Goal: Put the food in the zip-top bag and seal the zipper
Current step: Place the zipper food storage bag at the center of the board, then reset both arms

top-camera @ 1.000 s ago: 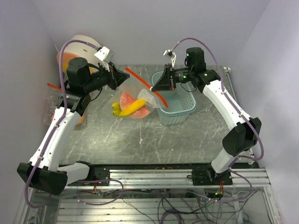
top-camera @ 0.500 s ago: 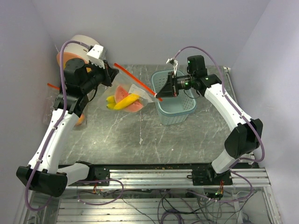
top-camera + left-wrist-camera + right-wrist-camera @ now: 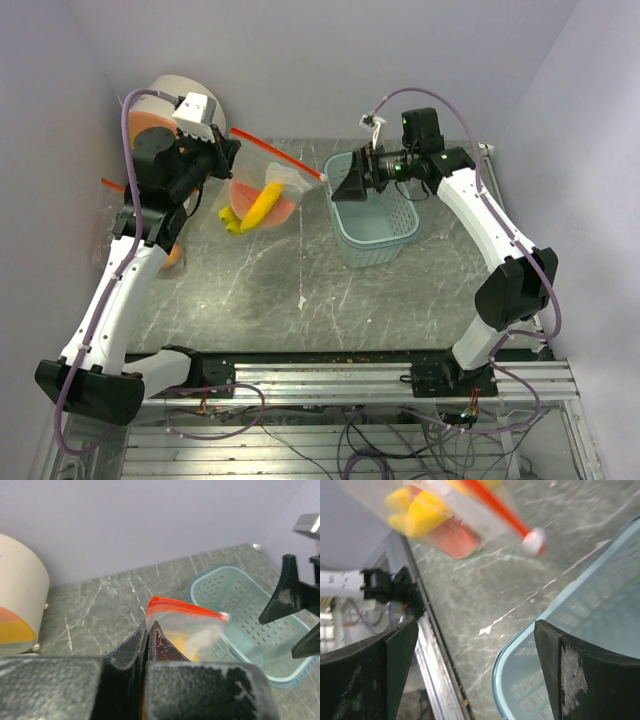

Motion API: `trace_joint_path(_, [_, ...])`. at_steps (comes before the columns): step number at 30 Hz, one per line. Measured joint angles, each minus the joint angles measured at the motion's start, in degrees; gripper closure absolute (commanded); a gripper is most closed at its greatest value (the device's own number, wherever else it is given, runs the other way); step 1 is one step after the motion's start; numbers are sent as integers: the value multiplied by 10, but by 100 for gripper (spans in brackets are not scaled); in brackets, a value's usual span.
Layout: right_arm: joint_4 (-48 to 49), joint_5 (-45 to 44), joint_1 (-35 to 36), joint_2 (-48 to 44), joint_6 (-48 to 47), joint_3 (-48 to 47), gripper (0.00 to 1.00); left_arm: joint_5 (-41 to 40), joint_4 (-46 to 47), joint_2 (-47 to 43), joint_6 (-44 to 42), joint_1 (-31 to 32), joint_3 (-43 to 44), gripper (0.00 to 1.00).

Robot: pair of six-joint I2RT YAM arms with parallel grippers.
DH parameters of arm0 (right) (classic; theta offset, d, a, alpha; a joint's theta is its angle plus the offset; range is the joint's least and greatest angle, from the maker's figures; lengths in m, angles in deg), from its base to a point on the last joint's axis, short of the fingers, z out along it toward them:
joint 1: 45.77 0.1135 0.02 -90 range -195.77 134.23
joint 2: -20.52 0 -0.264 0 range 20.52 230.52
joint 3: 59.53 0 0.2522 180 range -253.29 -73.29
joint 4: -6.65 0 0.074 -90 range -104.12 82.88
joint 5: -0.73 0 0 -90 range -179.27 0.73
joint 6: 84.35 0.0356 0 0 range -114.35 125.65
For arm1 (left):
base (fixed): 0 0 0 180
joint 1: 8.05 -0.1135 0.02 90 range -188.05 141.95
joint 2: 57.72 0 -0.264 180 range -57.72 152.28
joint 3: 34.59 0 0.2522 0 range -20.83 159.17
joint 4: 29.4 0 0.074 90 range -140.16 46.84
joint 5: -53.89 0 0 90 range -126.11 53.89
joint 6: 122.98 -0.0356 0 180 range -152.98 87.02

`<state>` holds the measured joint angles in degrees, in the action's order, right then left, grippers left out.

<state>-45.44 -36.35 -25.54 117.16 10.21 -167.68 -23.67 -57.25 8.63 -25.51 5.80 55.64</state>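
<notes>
The clear zip-top bag (image 3: 262, 188) hangs in the air from its left corner, where my left gripper (image 3: 226, 150) is shut on it just under the red zipper (image 3: 280, 154). Inside lie the food pieces: a yellow banana (image 3: 262, 204) and a red watermelon slice (image 3: 247, 190). In the left wrist view the gripper (image 3: 149, 629) pinches the bag (image 3: 192, 630) below its zipper (image 3: 185, 607). My right gripper (image 3: 336, 181) stands open beside the zipper's free right end, apart from it. In the right wrist view the gripper (image 3: 475, 665) holds nothing; the bag's banana (image 3: 420, 507) and zipper (image 3: 500, 510) show above.
A pale blue latticed basket (image 3: 380, 240) stands under my right gripper, also the basket (image 3: 240, 605) and the basket (image 3: 590, 630) in the wrist views. A large pale cylinder with orange bands (image 3: 165, 100) stands at the back left. An orange piece (image 3: 173, 256) lies by the left arm.
My right gripper has opened and let go of the zipper's right end. The left gripper has moved the bag to the left, so it now hangs from that corner alone.
</notes>
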Motion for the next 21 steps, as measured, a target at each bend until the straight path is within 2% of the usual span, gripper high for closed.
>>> trace_joint_path(5, [-12,-105,-4,17,29,-82,0,-66,54,-7,37,-3,-52,93])
trace_joint_path(9, [-21,-183,-11,17,49,-105,0,-134,70,2,66,-4,-83,91])
trace_joint_path(10, [-24,-199,-13,17,53,-105,0,-150,77,5,74,-4,-93,79])
trace_joint_path(11, [-29,-214,-15,18,57,-104,0,-165,84,7,81,-5,-105,59])
trace_joint_path(12, [-32,-227,-17,18,60,-103,0,-179,88,10,90,-5,-118,28])
trace_joint_path(13, [-34,-238,-18,18,62,-101,0,-189,89,14,92,-6,-128,12])
trace_joint_path(14, [-35,-251,-19,18,66,-99,0,-202,88,19,104,-6,-140,0])
trace_joint_path(21, [-47,-312,-20,18,79,-90,0,-234,45,39,116,-13,-138,1])
